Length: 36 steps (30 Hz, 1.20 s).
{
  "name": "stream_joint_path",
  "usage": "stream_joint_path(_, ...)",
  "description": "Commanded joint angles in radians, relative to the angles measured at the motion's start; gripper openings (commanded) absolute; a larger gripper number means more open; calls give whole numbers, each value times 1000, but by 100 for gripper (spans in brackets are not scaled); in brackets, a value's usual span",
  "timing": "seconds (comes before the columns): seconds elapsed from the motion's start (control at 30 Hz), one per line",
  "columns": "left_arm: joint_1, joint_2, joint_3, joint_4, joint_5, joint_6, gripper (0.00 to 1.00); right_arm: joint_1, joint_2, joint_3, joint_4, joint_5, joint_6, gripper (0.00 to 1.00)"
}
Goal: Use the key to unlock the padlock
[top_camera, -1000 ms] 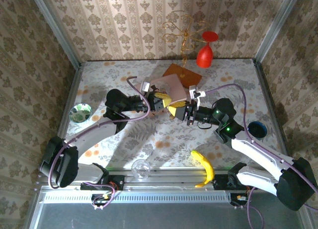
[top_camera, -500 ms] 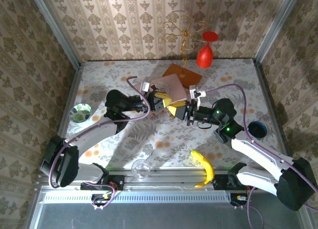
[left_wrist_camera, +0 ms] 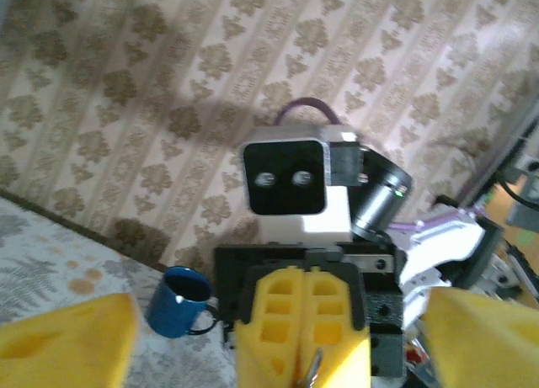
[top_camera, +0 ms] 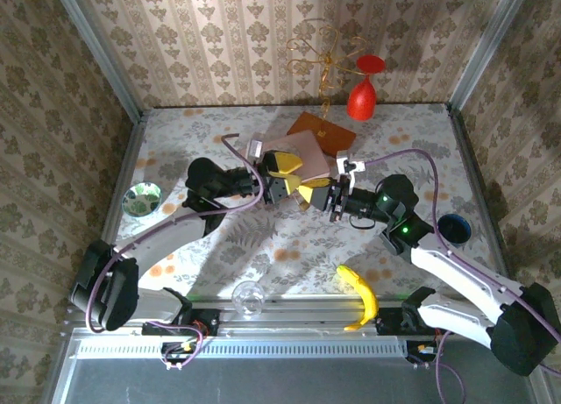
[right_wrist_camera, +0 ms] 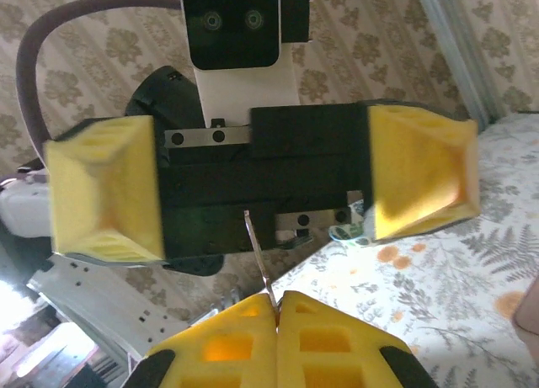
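My right gripper [right_wrist_camera: 276, 302] is shut on the key [right_wrist_camera: 259, 257], whose thin metal blade sticks out from between its yellow fingers toward the left gripper. Over the middle of the table the right gripper [top_camera: 308, 194] faces my left gripper [top_camera: 285, 176], which stands wide open just to its left. The left wrist view has that gripper's yellow fingers [left_wrist_camera: 67, 337] far apart at the bottom corners, with the shut right gripper [left_wrist_camera: 305, 321] and the key [left_wrist_camera: 309, 367] between them. The left fingers touch nothing. The padlock is partly hidden.
A pink box [top_camera: 307, 148] lies on a brown board [top_camera: 326, 131] behind the grippers. A red glass [top_camera: 361, 95] hangs on a gold wire stand at the back. A blue mug [top_camera: 453, 228] is at the right, a banana [top_camera: 359, 295] and a clear glass [top_camera: 248, 297] near the front, a small bowl [top_camera: 142, 199] at the left.
The left gripper has gone from shut to wide open. The right gripper has stayed shut on the key and has barely moved.
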Motion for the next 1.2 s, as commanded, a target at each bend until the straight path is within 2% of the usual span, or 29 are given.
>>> stream_joint_path(0.0, 21, -93, -30, -134, -153, 73, 100, 2, -51, 18, -172, 121, -48, 0)
stream_joint_path(0.07, 17, -170, -31, -327, -303, 170, 100, -5, -72, 28, -293, 183, -50, 0)
stream_joint_path(0.2, -30, -291, 32, -798, -692, 348, 100, -39, -88, 60, -530, 223, -19, 0)
stream_joint_path(0.27, -50, -303, 74, -980, -869, 342, 100, -66, -82, 76, -631, 224, 9, 0)
stream_joint_path(0.4, -63, -255, 89, -1137, -1004, 246, 100, -121, -64, 97, -773, 191, 26, 0)
stream_joint_path(0.6, -134, -66, 72, -1109, -1000, 78, 100, -193, -13, 93, -864, 115, 8, 0)
stream_joint_path(0.73, -178, 105, 154, -1178, -998, 18, 100, -218, 45, 52, -815, 15, -10, 0)
stream_joint_path(0.83, -212, 201, 230, -1234, -1012, 1, 99, -223, 91, 40, -817, -3, -47, 0)
stream_joint_path(0.93, -229, 278, 296, -1273, -1019, -25, 93, -225, 131, 29, -801, -19, -63, 0)
stream_joint_path(1.17, -238, 380, 337, -1238, -1008, -71, 81, -238, 191, 6, -770, -31, -84, 0)
